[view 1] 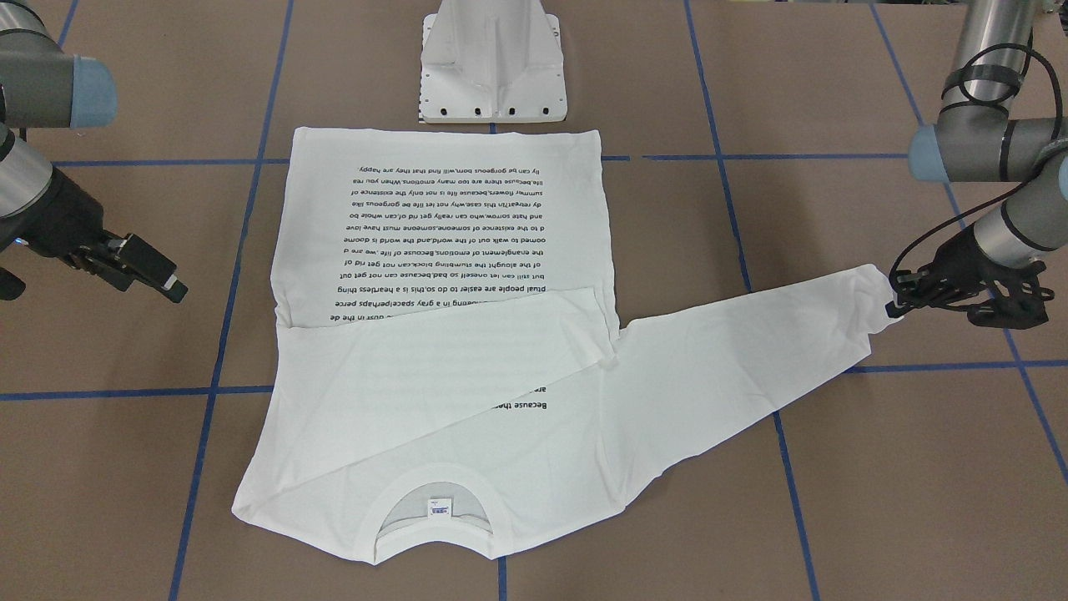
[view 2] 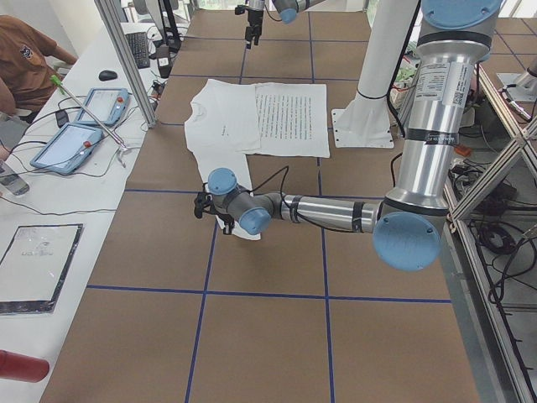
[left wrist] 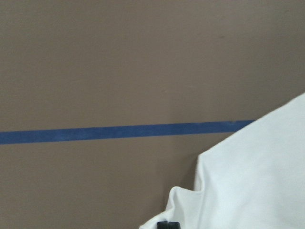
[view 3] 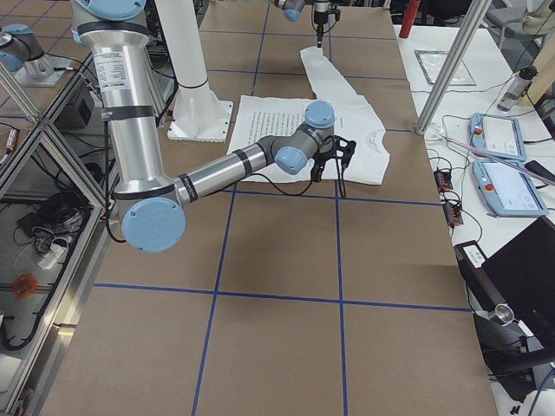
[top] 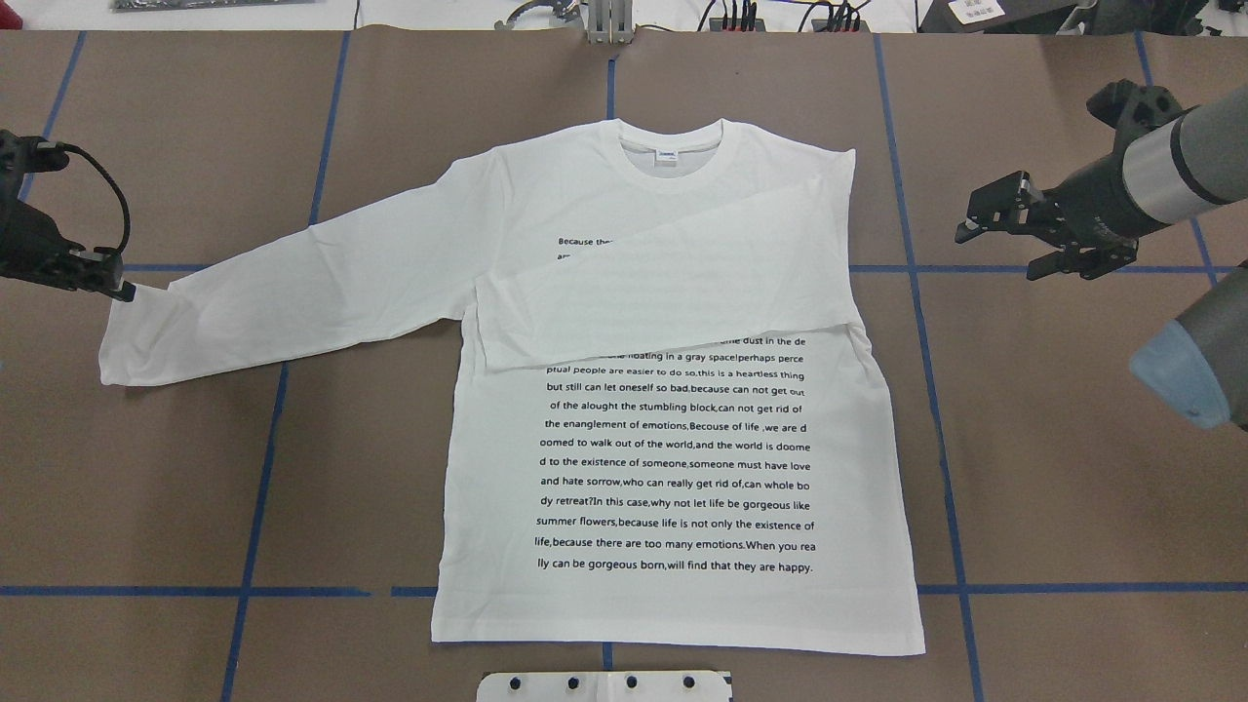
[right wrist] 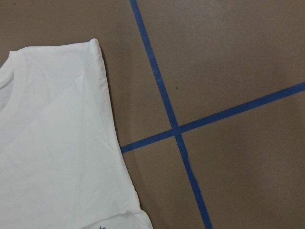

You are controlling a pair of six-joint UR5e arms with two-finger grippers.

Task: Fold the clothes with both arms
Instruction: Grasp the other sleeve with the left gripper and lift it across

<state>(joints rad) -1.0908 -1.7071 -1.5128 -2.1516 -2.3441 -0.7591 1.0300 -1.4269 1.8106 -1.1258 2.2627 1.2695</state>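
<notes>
Your left gripper [view 1: 894,305] nips the end of the sleeve [view 1: 751,351], likely to fold it over the shirt [view 1: 321,209]; your right gripper [view 1: 171,286] hangs open.

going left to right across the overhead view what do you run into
left end effector at the cuff → outstretched sleeve → shirt body with black text → right end effector, clear of the cloth

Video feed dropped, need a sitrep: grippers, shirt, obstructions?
Left gripper shut on outstretched cuff of white long-sleeved T-shirt. Right gripper open, off the cloth. Other sleeve folded across chest. No obstruction seen.
</notes>
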